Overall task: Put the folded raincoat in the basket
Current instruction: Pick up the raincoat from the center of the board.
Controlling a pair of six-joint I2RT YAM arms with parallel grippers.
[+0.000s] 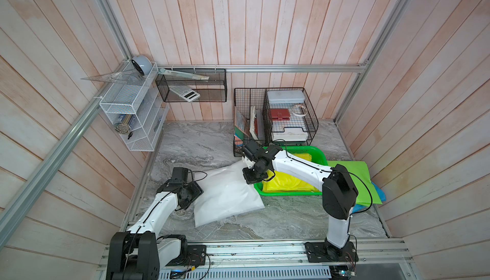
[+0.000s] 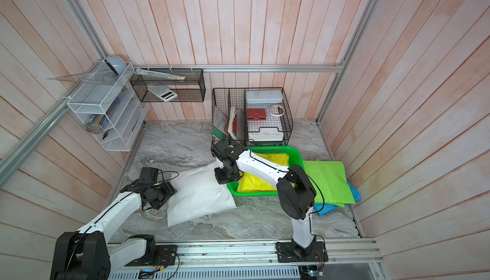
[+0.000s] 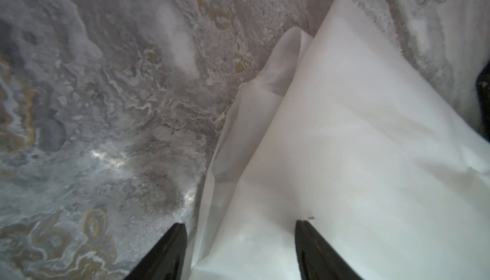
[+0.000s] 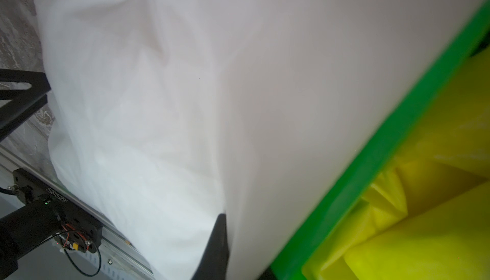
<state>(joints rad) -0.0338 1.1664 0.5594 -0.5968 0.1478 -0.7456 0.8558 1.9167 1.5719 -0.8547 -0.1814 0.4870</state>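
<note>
The white folded raincoat [image 1: 225, 194] lies on the surface [image 1: 265, 225] at nine o'clock of the green basket [image 1: 287, 193]. The right pincer [image 1: 250, 172] is clamped thin on its corner, raised at the rim, while the left pincer [image 3: 240, 224] stands wide astride the opposite edge, gripping nothing. The step likely goes best if the left closes there and both lift together, clearing the rim so the fold holds. The count is four raincoats: this one, one yellow raincoat [image 1: 289, 183] in the basket, and one green raincoat [image 1: 355, 175] over one blue raincoat [image 2: 354, 190] at three o'clock, plus one basket and two pincers.

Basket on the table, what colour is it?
The basket is bright green, clearest in a top view.
</note>
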